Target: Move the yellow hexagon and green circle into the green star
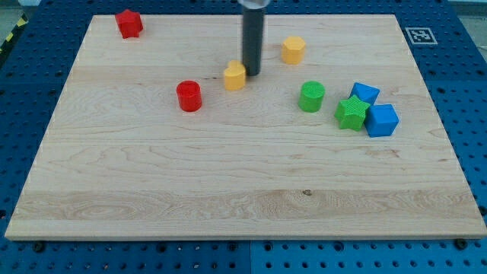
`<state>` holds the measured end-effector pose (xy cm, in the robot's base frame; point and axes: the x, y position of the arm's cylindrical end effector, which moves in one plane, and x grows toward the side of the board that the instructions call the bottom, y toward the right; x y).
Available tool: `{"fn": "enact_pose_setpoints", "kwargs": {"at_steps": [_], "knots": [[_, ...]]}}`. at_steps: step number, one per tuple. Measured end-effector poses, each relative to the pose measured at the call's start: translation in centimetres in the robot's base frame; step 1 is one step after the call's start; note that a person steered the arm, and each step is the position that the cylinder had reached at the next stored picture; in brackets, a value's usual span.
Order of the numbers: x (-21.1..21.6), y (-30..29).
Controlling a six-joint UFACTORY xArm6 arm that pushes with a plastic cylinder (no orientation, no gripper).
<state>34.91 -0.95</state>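
My tip (251, 73) rests on the board just right of a yellow block (235, 76), touching or nearly touching it. A yellow hexagon (293, 49) lies up and to the right of the tip. The green circle (311, 97) stands right of centre. The green star (351, 113) lies just right of the circle, with a small gap between them.
Two blue blocks (365, 93) (382, 120) press against the green star's right side. A red cylinder (189, 96) stands left of the yellow block. A red star (129, 23) sits at the top left corner. The wooden board (228, 183) lies on a blue pegboard.
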Motion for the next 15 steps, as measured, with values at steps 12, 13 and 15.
{"fn": "enact_pose_setpoints", "kwargs": {"at_steps": [12, 13, 15], "knots": [[-5.9, 7.7], [-2.7, 8.6], [-1.8, 8.7]]}}
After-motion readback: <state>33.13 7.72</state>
